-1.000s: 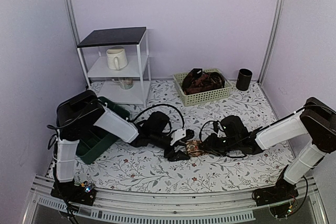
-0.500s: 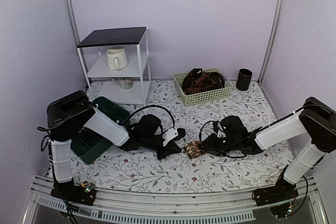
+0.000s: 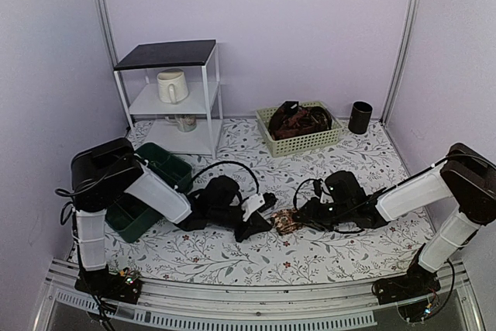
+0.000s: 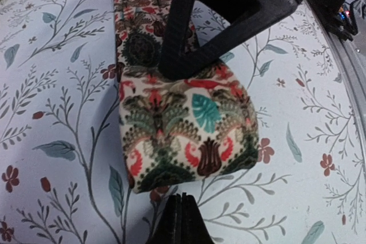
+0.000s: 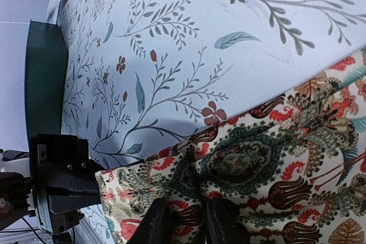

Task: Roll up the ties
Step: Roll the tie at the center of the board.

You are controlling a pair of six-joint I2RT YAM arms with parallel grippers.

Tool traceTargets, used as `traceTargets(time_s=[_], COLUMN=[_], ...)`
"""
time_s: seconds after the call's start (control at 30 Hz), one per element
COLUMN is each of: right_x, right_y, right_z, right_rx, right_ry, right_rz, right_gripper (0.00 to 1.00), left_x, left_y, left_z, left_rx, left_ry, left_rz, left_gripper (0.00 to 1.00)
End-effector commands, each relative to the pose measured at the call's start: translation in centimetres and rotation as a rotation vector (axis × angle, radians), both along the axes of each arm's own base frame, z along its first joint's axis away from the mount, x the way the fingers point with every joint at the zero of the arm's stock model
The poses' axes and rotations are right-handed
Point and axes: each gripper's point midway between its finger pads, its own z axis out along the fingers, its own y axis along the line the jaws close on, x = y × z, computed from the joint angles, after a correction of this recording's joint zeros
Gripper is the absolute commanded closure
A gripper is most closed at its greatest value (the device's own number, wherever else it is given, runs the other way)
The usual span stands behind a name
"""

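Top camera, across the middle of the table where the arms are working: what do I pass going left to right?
green bin → left gripper → patterned tie → right gripper

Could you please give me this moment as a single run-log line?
task: roll ties | tie: partly rolled, tail flat | left gripper: shut, empty, just short of roll | right gripper: part open, at tie
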Motion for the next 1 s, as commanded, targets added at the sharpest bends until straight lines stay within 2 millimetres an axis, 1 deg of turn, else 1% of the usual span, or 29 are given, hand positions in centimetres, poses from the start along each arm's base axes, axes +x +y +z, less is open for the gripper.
traceTargets(time_s=[0.0, 0.17, 0.3, 0.37, 0.57, 0.7, 0.83, 0.97], right_x=[-0.4, -0.3, -0.8, -1.0, -1.1, -1.5, -1.9, -1.9], right_y=[-0.8, -0.8, -0.4, -0.2, 0.8, 2.0, 2.8, 2.6], right_z=[-1.6, -2.0, -2.5, -2.4, -1.4, -0.7, -0.8, -1.5], right_rx=[-0.059, -0.088, -0.075, -0.054, 0.014, 0.06, 0.062, 0.038], right_ry=[0.019, 0.003, 0.027, 0.039, 0.063, 0.084, 0.102, 0.111], right_rz=[0.009, 0.032, 0.063, 0.062, 0.039, 0.029, 0.029, 0.013], right_gripper=[0.75, 0.75, 0.75, 0.75, 0.75, 0.75, 0.75, 0.74], left_x=[-1.2, -1.1, -0.9, -0.7, 0.7, 1.3, 2.0, 2.1], left_y=[-1.6, -3.0, -3.5, -3.5, -2.5, -1.8, -0.9, -0.5], left_z=[-0.7, 0.3, 1.2, 1.7, 3.2, 4.0, 4.4, 4.6], left_rx=[-0.017, -0.057, -0.09, -0.109, -0.157, -0.17, -0.173, -0.178], left_ry=[0.035, 0.038, 0.037, 0.036, 0.036, 0.032, 0.023, 0.026], left_rz=[-0.042, -0.064, -0.059, -0.052, -0.005, 0.013, 0.037, 0.041], left_gripper=[1.0, 1.0, 1.0, 1.0, 1.0, 1.0, 1.0, 1.0])
